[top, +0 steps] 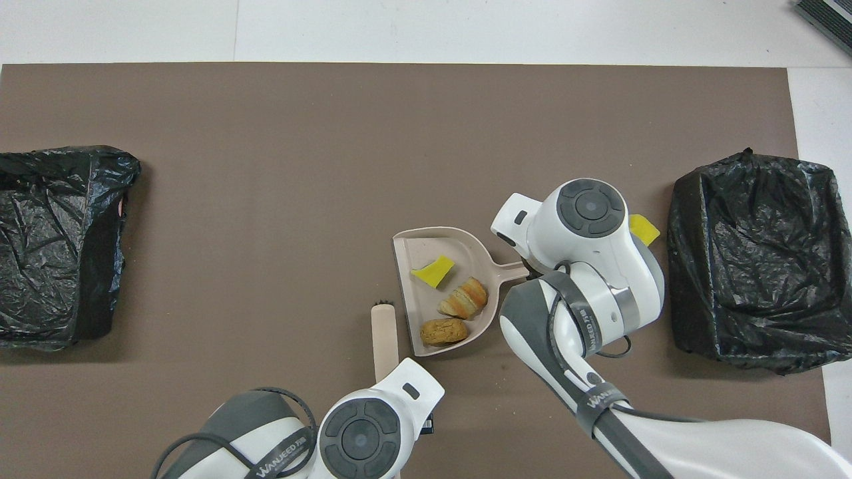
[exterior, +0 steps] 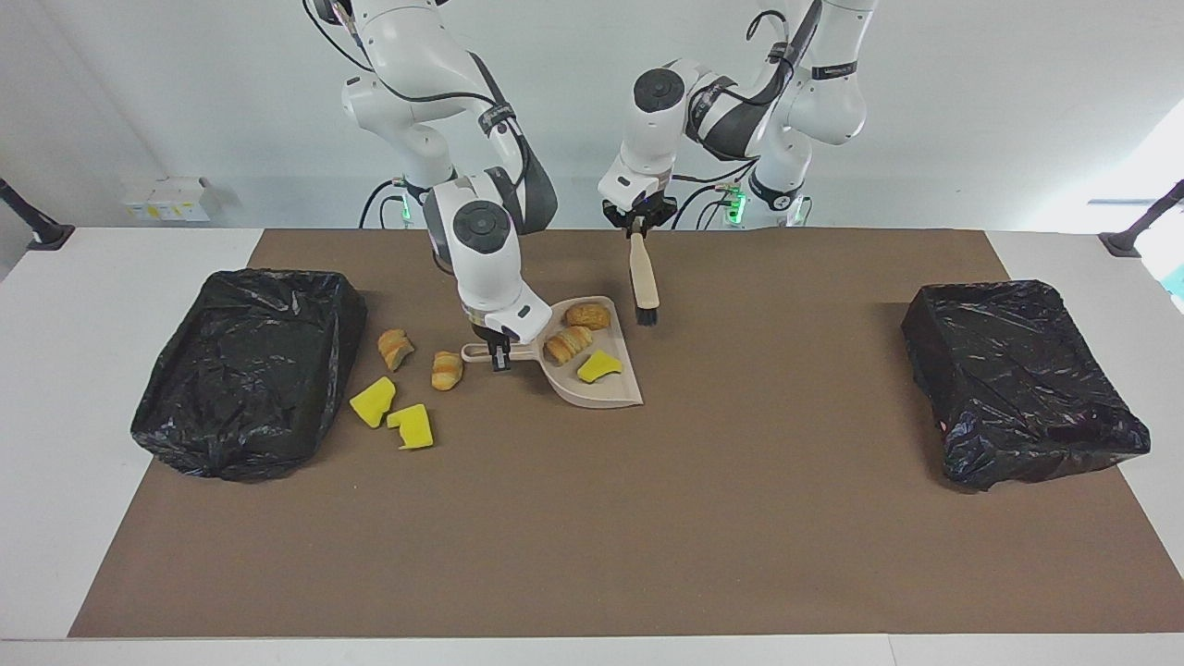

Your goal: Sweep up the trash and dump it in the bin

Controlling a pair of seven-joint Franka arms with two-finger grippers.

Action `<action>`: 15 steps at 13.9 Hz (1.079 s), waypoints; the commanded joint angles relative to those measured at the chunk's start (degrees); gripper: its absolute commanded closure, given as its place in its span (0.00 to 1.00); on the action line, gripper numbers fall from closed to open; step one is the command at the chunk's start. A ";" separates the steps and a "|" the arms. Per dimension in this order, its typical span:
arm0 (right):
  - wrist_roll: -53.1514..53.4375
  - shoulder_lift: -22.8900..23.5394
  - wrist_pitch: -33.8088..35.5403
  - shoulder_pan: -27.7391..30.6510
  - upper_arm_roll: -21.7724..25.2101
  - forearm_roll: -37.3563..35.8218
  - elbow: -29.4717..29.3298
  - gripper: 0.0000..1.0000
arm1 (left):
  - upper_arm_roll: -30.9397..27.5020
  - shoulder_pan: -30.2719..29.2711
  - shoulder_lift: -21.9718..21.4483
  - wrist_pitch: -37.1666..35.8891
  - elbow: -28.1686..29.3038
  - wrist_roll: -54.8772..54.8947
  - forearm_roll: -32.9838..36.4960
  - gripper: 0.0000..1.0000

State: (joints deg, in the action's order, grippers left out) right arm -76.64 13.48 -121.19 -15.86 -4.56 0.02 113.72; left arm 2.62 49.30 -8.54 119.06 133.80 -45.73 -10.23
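My right gripper is shut on the handle of the beige dustpan. In the pan lie pieces of trash: two tan bread lumps and a yellow sponge wedge. More trash lies on the mat between the pan and a black-lined bin: two bread lumps and two yellow wedges. My left gripper is shut on a brush that hangs bristles down beside the pan. In the overhead view both wrists hide their fingers.
A second black-lined bin stands at the left arm's end of the brown mat. In the overhead view the bin at the right arm's end shows with one yellow wedge beside it.
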 commanded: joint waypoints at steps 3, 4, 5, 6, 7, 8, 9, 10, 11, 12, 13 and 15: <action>-5.08 -0.48 0.87 5.48 -0.45 8.06 -1.13 1.00 | -0.51 1.32 2.83 1.63 0.05 -0.93 -0.14 1.00; -6.22 -0.48 0.95 6.36 -0.45 9.02 -1.57 1.00 | -0.51 1.32 2.83 1.62 0.05 -0.94 -0.23 1.00; -6.50 -0.56 0.95 6.63 -0.45 9.64 -1.66 1.00 | -0.51 1.24 2.83 1.88 0.05 -0.94 -0.23 1.00; -6.76 -0.56 0.87 6.72 -0.37 10.35 -1.66 1.00 | -0.51 1.15 2.83 2.06 -0.03 -0.94 -0.23 1.00; -7.02 -0.56 0.87 7.59 -0.36 10.96 -1.75 1.00 | -0.51 1.15 2.92 2.23 -0.03 -0.94 -0.23 1.00; -7.98 -0.56 0.78 8.38 -0.45 12.01 -1.66 1.00 | -0.51 1.24 3.01 2.67 -0.03 -0.94 -0.49 1.00; -8.34 -0.83 0.34 8.04 -0.37 12.98 -1.31 1.00 | -0.51 1.15 3.18 3.72 -0.21 -0.85 -1.45 1.00; -8.08 -1.00 -0.27 7.34 -0.36 12.99 -0.79 1.00 | -0.59 1.15 3.62 4.51 -0.73 -0.93 -1.90 1.00; -7.73 -1.61 -2.10 6.73 -0.28 12.99 0.52 1.00 | -0.59 0.97 3.97 4.43 -1.08 -0.85 -1.90 1.00; -7.56 -2.05 -3.95 6.63 -0.28 12.90 2.10 1.00 | -0.59 0.97 3.97 4.17 -1.09 -0.85 -1.90 1.00; -7.55 -2.06 -5.01 6.54 -0.28 12.47 2.81 0.96 | -0.51 0.97 3.89 3.91 -1.09 -0.85 -1.90 1.00; -7.55 -1.62 -7.21 4.97 -0.19 12.11 3.52 0.80 | -0.59 0.97 3.89 3.81 -1.00 -0.85 -1.90 1.00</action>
State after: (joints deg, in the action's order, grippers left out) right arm -82.85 13.33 -125.59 -9.73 -4.70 11.08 114.48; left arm 2.78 49.31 -4.83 122.78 133.25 -45.86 -11.52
